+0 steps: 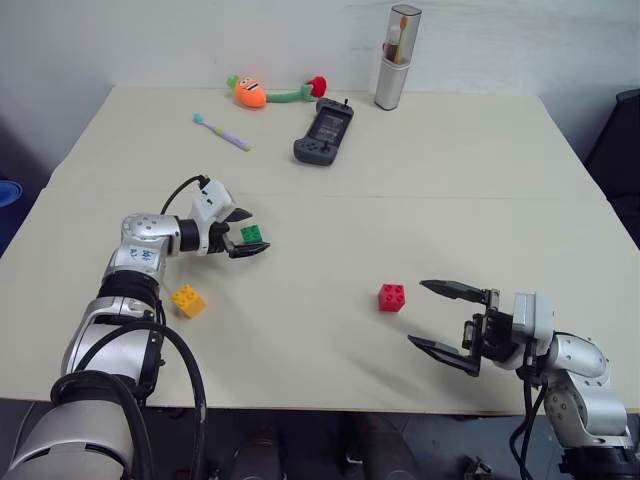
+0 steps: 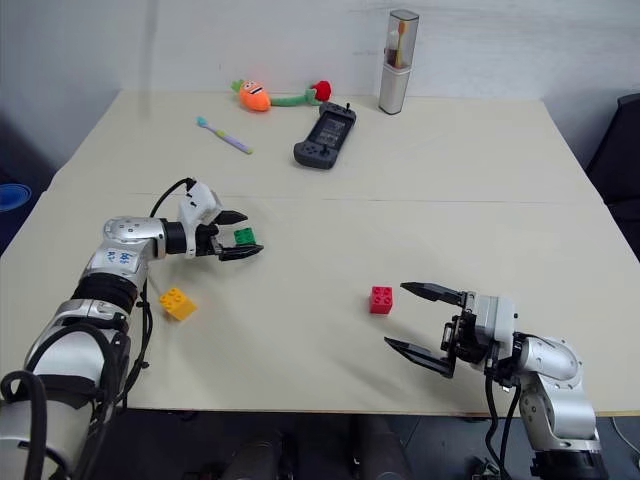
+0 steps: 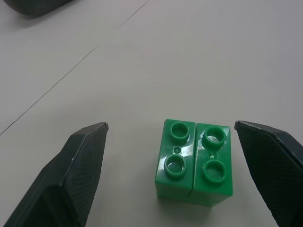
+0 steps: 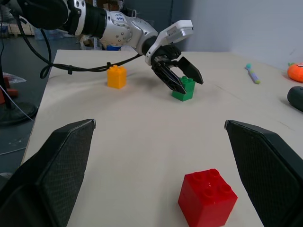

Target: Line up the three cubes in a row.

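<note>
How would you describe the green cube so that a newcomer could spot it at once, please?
On the beige table, look to the robot's left half, where the left gripper stands open. The green cube sits on the tabletop between its fingers. Its neighbours are the yellow-orange cube nearer the robot and the red cube by the right gripper.

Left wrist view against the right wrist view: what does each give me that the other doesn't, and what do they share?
Left wrist: the green cube's four studs from above, sitting between the open left end effector's fingers, nearer one finger, untouched. Right wrist: the red cube on the table between the open right end effector's fingers, the yellow-orange cube farther off, and the left arm from outside. Shared: the green cube, the left end effector and the table.
</note>
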{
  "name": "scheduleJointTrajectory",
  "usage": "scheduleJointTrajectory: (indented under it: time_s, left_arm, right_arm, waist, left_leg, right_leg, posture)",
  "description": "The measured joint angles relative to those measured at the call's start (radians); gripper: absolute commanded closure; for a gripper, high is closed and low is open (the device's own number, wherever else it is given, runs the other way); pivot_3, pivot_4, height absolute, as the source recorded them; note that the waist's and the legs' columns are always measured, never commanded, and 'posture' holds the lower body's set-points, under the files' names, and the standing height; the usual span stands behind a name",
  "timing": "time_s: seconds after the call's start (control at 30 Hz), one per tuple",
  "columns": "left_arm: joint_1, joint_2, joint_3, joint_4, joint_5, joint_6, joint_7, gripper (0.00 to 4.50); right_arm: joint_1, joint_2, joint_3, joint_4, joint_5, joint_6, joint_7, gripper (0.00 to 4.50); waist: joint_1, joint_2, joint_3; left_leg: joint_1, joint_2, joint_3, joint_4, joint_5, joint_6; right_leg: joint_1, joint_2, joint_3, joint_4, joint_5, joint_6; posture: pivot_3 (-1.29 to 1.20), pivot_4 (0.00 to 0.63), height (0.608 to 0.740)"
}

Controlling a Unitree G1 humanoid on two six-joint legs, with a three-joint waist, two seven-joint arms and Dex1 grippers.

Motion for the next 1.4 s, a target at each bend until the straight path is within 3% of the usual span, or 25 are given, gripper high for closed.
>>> scheduleJointTrajectory:
  time_s: [0.03, 0.3, 0.47, 0.6, 0.7, 0.87, 1.4]
  left_arm:
    - [-0.014, -0.002, -0.009, 0.024, 0.012, -0.013, 0.000, 0.52]
    - [-0.060, -0.005, -0.038, 0.096, 0.083, -0.071, -0.059, 3.01]
    - [-0.069, -0.042, -0.052, 0.021, 0.075, -0.057, -0.220, 3.00]
    - [-0.027, -0.103, -0.108, -0.286, 0.042, 0.056, -0.344, 3.00]
    - [0.063, -0.118, -0.163, -0.521, 0.044, 0.164, -0.351, 3.00]
    - [0.191, -0.127, -0.232, -0.730, 0.076, 0.306, -0.269, 3.00]
    - [0.216, -0.208, -0.341, -0.838, 0.121, 0.425, -0.129, 3.00]
  right_arm:
    - [0.010, 0.000, -0.002, -0.010, 0.001, 0.000, -0.010, 0.00]
    - [0.042, -0.001, -0.005, -0.068, 0.001, 0.009, -0.085, 0.00]
    - [0.039, -0.025, -0.011, -0.081, 0.003, 0.029, -0.108, 0.00]
    - [0.040, -0.065, -0.028, -0.100, 0.018, 0.056, -0.103, 0.00]
    - [0.047, -0.105, -0.039, -0.114, 0.026, 0.078, -0.084, 0.00]
    - [0.066, -0.128, -0.041, -0.119, 0.042, 0.111, -0.071, 0.00]
    - [0.111, -0.127, -0.076, -0.157, 0.039, 0.121, -0.135, 0.00]
  waist:
    - [0.001, 0.000, 0.000]
    - [0.002, 0.000, 0.000]
    - [0.010, 0.000, 0.000]
    - [0.026, 0.000, 0.000]
    - [0.020, 0.000, 0.000]
    - [0.019, 0.000, 0.000]
    - [0.024, 0.000, 0.000]
  left_leg:
    - [0.000, 0.000, 0.000, 0.000, 0.000, 0.000]
    - [0.000, 0.000, 0.000, 0.000, 0.000, 0.000]
    - [-0.001, -0.001, -0.001, 0.001, 0.000, 0.001]
    - [-0.002, -0.001, -0.001, 0.002, 0.000, 0.002]
    - [-0.001, 0.000, -0.001, 0.002, 0.000, 0.002]
    - [0.001, 0.000, -0.002, 0.002, 0.001, 0.001]
    - [0.001, -0.001, -0.002, 0.002, 0.001, 0.002]
  right_leg:
    - [0.000, 0.000, 0.000, 0.000, 0.000, 0.000]
    - [0.000, 0.000, -0.007, 0.000, 0.000, 0.000]
    - [0.000, 0.000, -0.009, 0.000, 0.000, 0.000]
    - [0.002, -0.001, -0.005, -0.001, 0.001, 0.001]
    - [0.003, 0.000, 0.001, -0.002, 0.001, 0.001]
    - [0.003, 0.001, 0.002, 0.001, 0.001, 0.001]
    - [0.003, 0.000, 0.003, 0.001, 0.001, 0.001]
  posture:
    - [0.00, 0.150, 0.740]
    - [0.00, 0.150, 0.740]
    - [0.00, 0.150, 0.740]
    - [0.00, 0.150, 0.740]
    - [0.00, 0.150, 0.740]
    - [0.00, 0.150, 0.740]
    - [0.00, 0.150, 0.740]
